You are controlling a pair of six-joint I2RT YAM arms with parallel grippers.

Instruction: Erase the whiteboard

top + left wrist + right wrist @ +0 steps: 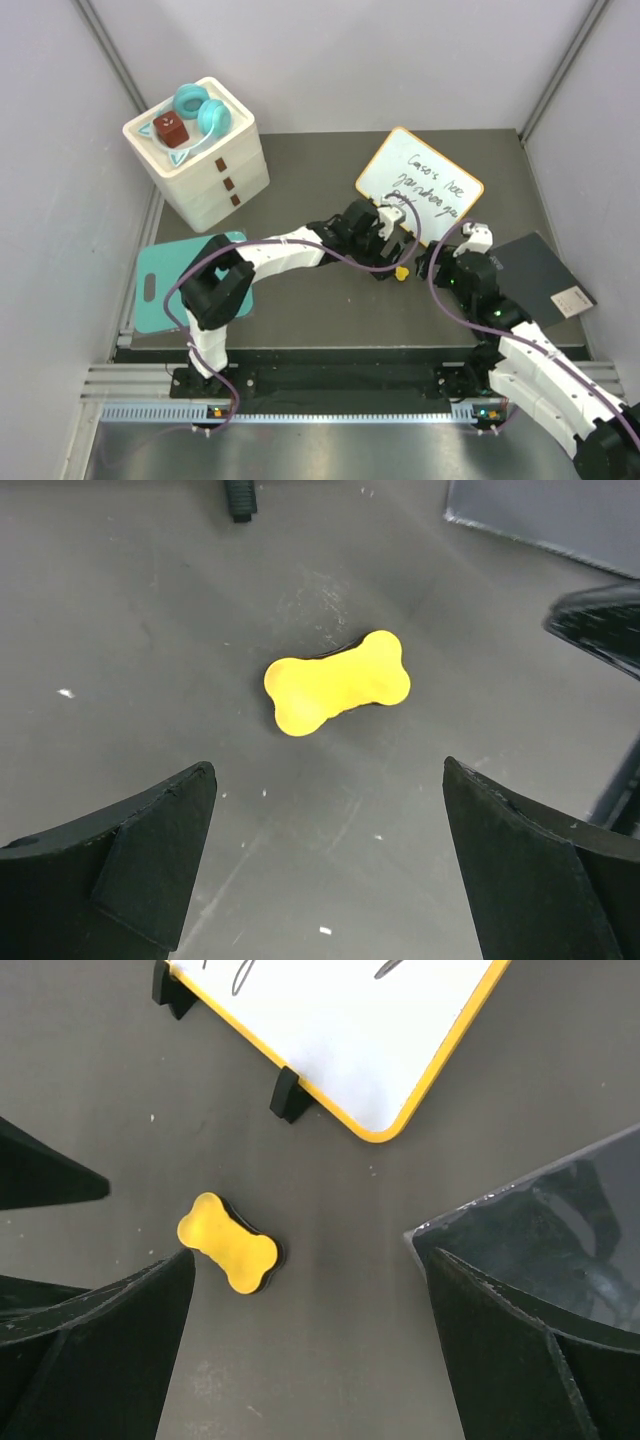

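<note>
hovering over the eraser, nothing wiped yet

the whiteboard (420, 185) stood propped on its black feet at the far middle of the tabletop (300, 310), its handwriting all there. the yellow bone-shaped eraser (337, 682) lay flat near its lower edge, ungrasped. my left jaws and right jaws gaped wide, holding nothing. i judged the grasp and every wipe remained.

- A white three-drawer box (215, 175) stands at the far left of the dark table (310, 310).
- Teal headphones (203, 110) and a small red-brown block (168, 128), perhaps a toy, rest on top of it.
- A teal cutting board (160, 262) with a handle hole lies flat at the near left.
- A dark grey slab (530, 265) lies flat at the right.
</note>
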